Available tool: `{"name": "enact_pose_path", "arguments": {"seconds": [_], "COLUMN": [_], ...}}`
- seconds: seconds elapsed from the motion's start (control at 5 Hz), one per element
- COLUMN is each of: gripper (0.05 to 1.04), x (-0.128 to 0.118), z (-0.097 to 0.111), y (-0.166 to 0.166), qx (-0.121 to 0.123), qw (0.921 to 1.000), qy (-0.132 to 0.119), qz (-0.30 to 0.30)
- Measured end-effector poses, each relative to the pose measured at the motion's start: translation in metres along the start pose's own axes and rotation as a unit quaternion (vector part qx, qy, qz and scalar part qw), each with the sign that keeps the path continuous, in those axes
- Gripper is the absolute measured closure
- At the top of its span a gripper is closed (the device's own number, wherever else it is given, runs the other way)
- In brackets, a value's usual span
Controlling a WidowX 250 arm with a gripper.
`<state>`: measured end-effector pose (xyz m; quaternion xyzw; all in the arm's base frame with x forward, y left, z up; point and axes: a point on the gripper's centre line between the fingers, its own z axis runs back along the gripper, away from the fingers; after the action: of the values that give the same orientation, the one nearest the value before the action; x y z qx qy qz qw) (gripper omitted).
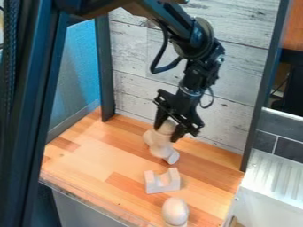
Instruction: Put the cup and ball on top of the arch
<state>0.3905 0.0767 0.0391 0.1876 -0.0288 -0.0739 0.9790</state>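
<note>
Gripping a pale, rounded piece [166, 127], perhaps the cup, the pincer [167, 129] hangs over the wooden counter [89, 155]

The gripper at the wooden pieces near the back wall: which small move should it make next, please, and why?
Probably the gripper should rise slightly and slowly, to check whether the rounded wooden piece comes with it. The gripper is right at this piece, and more pale wood sits close below, which a sideways move could knock.
</note>
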Motion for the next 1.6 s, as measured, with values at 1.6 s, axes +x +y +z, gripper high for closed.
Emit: {"name": "enact_pose_path", "arguments": {"seconds": [1.6], "gripper": [0.459], "x": [-0.026], "z": [-0.005], "y": [-0.011], "qx": [-0.052], "qw": [0.9982], "qy": [-0.014], "qz": [-0.026]}}
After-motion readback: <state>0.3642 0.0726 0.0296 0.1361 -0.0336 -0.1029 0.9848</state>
